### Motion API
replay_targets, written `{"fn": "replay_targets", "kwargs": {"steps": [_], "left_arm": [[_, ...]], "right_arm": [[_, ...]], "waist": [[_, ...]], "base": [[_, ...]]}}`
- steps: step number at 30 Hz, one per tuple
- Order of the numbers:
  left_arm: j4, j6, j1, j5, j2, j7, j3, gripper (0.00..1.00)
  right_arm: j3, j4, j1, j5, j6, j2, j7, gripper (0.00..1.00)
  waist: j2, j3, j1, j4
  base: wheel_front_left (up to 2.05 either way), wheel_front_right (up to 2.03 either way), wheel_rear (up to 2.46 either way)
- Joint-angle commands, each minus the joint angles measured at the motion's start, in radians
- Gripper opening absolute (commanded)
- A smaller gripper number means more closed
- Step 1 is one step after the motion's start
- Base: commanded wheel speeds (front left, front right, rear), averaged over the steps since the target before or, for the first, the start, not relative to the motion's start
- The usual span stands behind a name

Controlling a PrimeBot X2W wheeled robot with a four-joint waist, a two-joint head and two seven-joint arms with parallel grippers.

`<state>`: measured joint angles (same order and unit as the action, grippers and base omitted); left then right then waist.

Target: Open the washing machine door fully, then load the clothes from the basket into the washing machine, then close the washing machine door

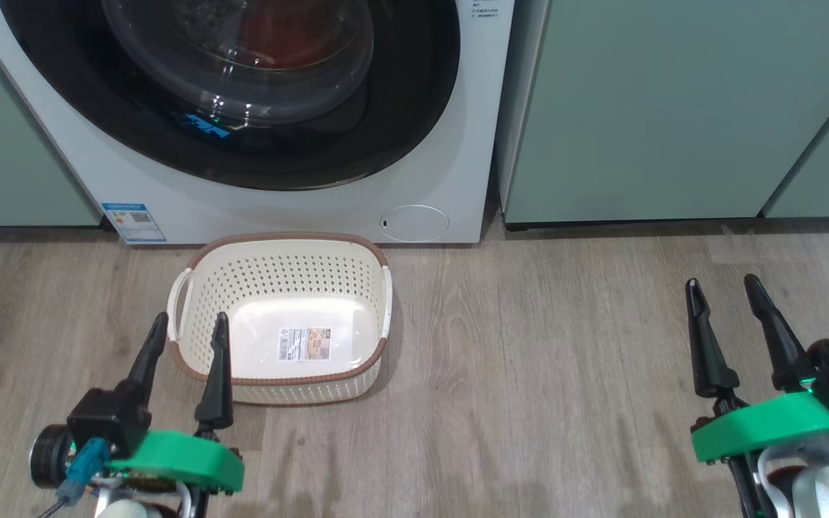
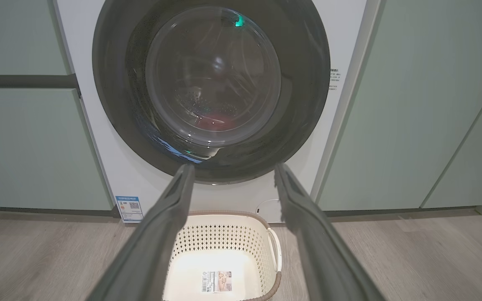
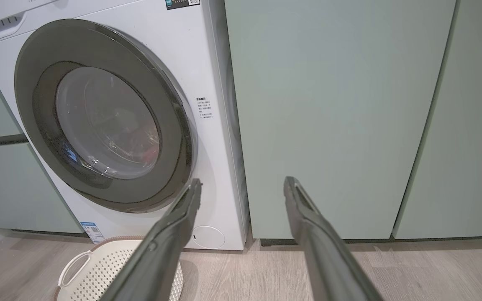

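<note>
The white washing machine (image 1: 450, 144) stands ahead with its round black-rimmed door (image 1: 414, 108) shut flat against the front. Red clothes (image 1: 285, 32) show dimly through the glass, also in the left wrist view as clothes (image 2: 220, 121). On the floor before the machine sits the cream basket (image 1: 191, 288) with a brown rim, holding only its floor label. My left gripper (image 1: 190, 327) hovers open at the basket's near left corner, nothing between its fingers. My right gripper (image 1: 722, 286) stands open over bare floor far to the right. The door (image 3: 32, 62) and basket (image 3: 98, 267) appear in the right wrist view.
Pale green cabinets (image 1: 673, 108) flank the machine on both sides. A round filter cap (image 1: 414, 223) and a blue energy sticker (image 1: 134, 223) mark the machine's lower front. Wood-look floor (image 1: 529, 396) stretches between the two grippers.
</note>
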<state>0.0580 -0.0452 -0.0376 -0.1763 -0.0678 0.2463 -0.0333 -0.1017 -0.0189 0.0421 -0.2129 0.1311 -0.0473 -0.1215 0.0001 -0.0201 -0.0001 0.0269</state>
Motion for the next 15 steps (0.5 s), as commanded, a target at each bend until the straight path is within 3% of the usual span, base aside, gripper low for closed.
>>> {"fn": "replay_targets", "kwargs": {"steps": [1,15], "left_arm": [[-0.029,0.010,0.031,-0.004,-0.015,-0.001,0.029,1.00],[-0.028,0.018,0.040,-0.013,-0.023,-0.001,0.020,1.00]], "right_arm": [[0.018,-0.041,-0.014,-0.008,0.000,-0.003,-0.001,1.00],[0.015,-0.039,-0.021,-0.011,0.000,-0.003,-0.007,1.00]], "waist": [[-0.0001,-0.001,0.0001,-0.001],[-0.0001,-0.016,0.0001,-0.007]], "base": [[0.00,0.00,0.00],[0.00,0.00,0.00]]}}
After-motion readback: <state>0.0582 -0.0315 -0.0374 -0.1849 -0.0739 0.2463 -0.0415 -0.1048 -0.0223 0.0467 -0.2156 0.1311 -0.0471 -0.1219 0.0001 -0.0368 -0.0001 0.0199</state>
